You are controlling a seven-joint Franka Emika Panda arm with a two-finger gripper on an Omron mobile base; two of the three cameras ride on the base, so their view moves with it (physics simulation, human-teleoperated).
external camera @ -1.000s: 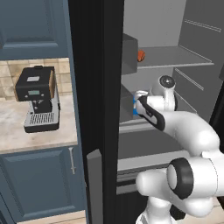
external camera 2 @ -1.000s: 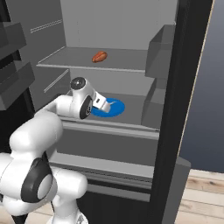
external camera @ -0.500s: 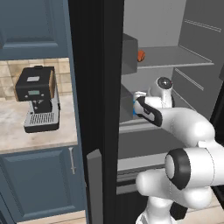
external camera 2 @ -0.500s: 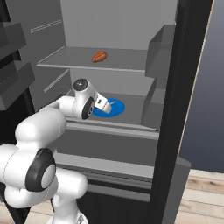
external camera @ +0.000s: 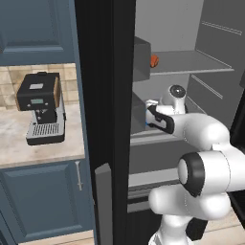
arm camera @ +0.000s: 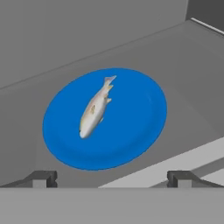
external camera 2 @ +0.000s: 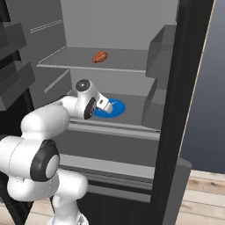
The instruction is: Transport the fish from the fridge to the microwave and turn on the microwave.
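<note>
The fish (arm camera: 93, 114), pale whitish-grey, lies aslant on a round blue plate (arm camera: 135, 131) on the fridge's middle shelf (external camera 2: 132, 102). My gripper (arm camera: 111, 179) is open and points down at the plate from just in front of it. Both dark fingertips (arm camera: 41, 178) stand wide apart, short of the plate's near rim, with nothing between them. From the right base view the gripper (external camera 2: 109, 105) hovers over the plate (external camera 2: 117, 110) inside the open fridge (external camera 2: 127, 26). In the left base view the gripper (external camera: 148, 109) reaches in past the black door (external camera: 107, 95). The microwave is out of view.
An orange-red item (external camera 2: 100, 56) sits on the upper shelf. Grey door bins (external camera 2: 160, 52) line the open door at the right. Left of the fridge, a black coffee machine (external camera: 40, 107) stands on a counter between dark blue cabinets (external camera: 43, 196).
The hand has edged slightly further toward the plate and the elbow has swung higher. The jaws have stayed wide open. The fish and plate have not moved.
</note>
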